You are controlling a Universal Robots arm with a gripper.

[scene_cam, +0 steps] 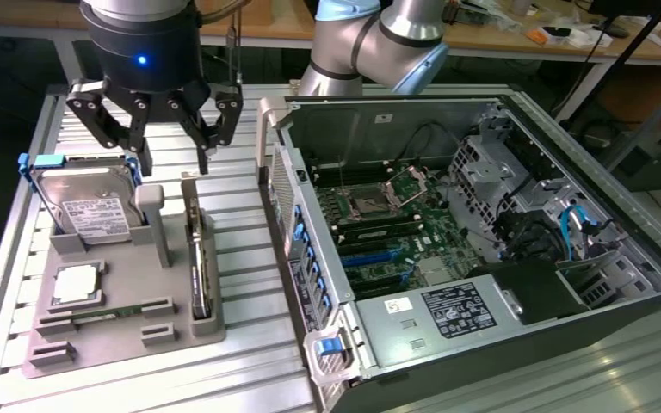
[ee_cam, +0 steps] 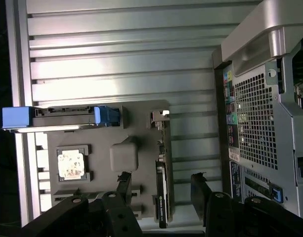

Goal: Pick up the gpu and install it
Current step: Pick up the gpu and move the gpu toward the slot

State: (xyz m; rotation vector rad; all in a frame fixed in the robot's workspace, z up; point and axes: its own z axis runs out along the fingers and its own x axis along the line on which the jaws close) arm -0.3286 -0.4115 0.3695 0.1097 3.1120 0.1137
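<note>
Exterior view. Shows the end effector [scene_cam: 169, 153] spread wide with nothing in its grip, hanging over one end of the gpu [scene_cam: 200, 267]. Places the gpu on edge in a slot of the grey holder [scene_cam: 107, 346], on the slatted counter [scene_cam: 238, 370]. Puts a hard drive [scene_cam: 87, 206] with blue frame, a processor chip [scene_cam: 78, 284] and a RAM stick [scene_cam: 101, 312] on the same holder, to the exterior view's left of the gpu. Sets the open computer case [scene_cam: 480, 232] just beside the holder, on the exterior view's right.

Wrist view. Looks down on the gpu [ee_cam: 162, 195] edge-on between the two dark fingers [ee_cam: 124, 181], touching neither. Takes in the hard drive [ee_cam: 67, 117], processor chip [ee_cam: 71, 164] and computer case [ee_cam: 260, 113] as well.
</note>
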